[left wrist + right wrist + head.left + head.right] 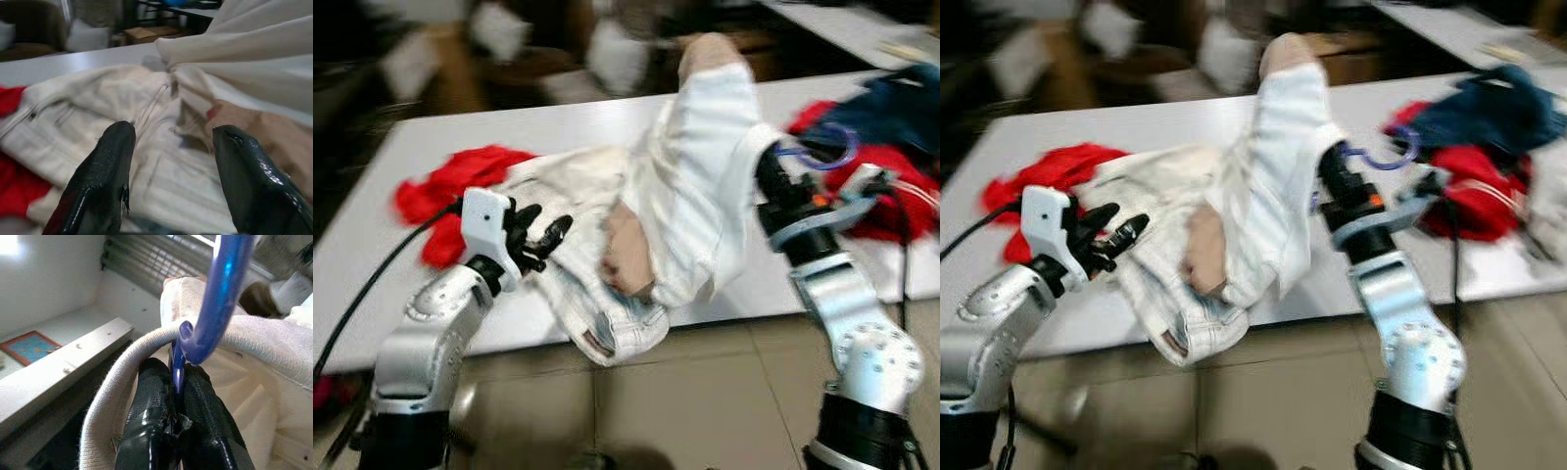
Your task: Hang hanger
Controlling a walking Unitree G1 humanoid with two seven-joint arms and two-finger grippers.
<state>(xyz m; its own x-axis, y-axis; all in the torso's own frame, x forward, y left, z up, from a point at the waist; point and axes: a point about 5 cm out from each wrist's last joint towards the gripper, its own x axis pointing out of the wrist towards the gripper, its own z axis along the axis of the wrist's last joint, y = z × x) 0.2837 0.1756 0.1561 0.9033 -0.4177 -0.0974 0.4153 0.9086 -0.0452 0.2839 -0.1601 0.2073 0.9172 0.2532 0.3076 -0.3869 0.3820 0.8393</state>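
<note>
Left eye view, blurred: my right claw [773, 181] is raised over the white bench [558, 127], buried in a white shirt [705, 166] that hangs off it; a blue hanger [832, 152] hook curls out beside it. My left claw [540, 240] hovers at the cream trousers [578, 284] draped over the bench edge, beside a red garment [450, 186]. Left wrist view: fingers [102, 181] spread wide, gripping nothing, cream cloth beneath. Right wrist view: fingers [146, 421] pinched tight on the hanger's blue shaft, shirt collar looped around it.
</note>
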